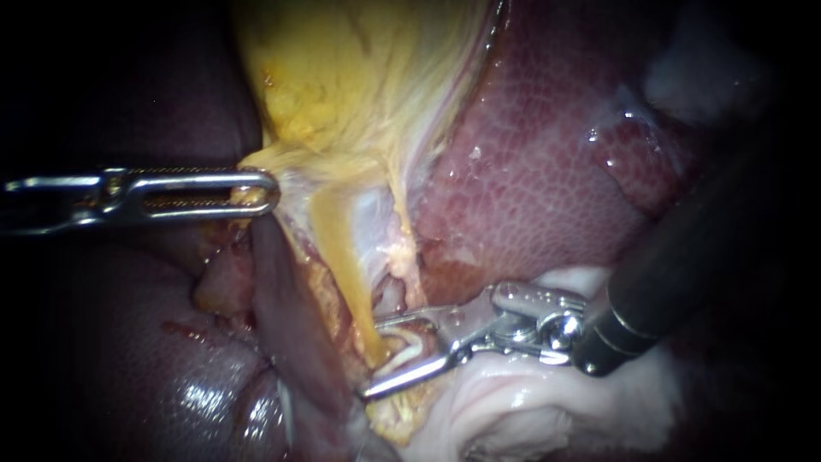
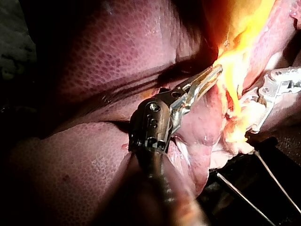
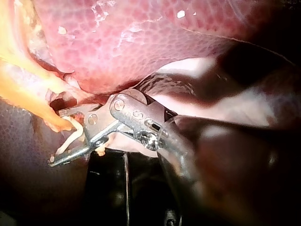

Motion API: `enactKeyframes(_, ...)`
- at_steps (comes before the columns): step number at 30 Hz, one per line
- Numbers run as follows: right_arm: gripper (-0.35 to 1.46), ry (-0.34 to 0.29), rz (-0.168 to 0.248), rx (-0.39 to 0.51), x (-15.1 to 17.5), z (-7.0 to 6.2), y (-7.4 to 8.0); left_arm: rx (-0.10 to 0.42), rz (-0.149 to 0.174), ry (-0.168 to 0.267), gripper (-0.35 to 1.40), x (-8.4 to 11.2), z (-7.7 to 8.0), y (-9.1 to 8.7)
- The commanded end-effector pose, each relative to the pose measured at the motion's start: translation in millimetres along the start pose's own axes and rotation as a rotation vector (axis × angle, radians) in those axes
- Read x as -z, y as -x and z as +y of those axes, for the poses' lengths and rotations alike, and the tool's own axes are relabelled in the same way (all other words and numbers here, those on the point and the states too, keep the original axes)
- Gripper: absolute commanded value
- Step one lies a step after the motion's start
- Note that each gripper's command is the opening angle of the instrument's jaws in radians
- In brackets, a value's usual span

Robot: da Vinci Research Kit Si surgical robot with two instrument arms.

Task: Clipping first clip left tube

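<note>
My right instrument [image 1: 373, 359] comes in from the upper right with its jaws open. They straddle the lower end of a yellow tube [image 1: 342, 265] that runs down from the gallbladder [image 1: 342, 77]; a white clip also lies between them. The right wrist view shows the same open jaws [image 3: 56, 137], with the yellow tube's end [image 3: 49, 117] and the white clip [image 3: 70, 136] in the gap. My left instrument [image 1: 256, 192] reaches in from the left, shut on the gallbladder's yellow lower edge and holding it taut; its jaws [image 2: 209, 77] show the same grip in the left wrist view.
The liver [image 1: 530, 171], red and mottled, fills the upper right, and darker liver [image 1: 197, 393] lies at the lower left. Pale, glossy tissue sits under the right instrument's shaft. A second pale tube [image 1: 400, 248] runs just right of the yellow one.
</note>
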Motion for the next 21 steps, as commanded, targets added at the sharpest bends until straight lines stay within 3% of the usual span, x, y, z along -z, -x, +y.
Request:
enactKeyframes(1, 0.56, -0.01, -0.003, -0.007, -0.2, 0.0, 0.1, 0.001, 0.001, -0.002, -0.35, 0.0, 0.2, 0.0)
enactKeyframes(11, 0.56, -0.043, -0.029, -0.018, -3.0, 1.1, 2.6, 0.001, 0.001, -0.003, -0.35, -0.3, 0.6, 0.2)
enactKeyframes(15, 0.56, -0.029, -0.045, -0.01, -3.3, 1.8, 3.8, 0.003, 0.002, -0.004, -0.35, -0.2, 0.5, 0.4)
enactKeyframes(21, 0.54, -0.014, -0.054, -0.01, -2.8, 2.6, 4.1, 0.004, 0.002, -0.003, -0.35, -0.2, 0.3, 0.5)
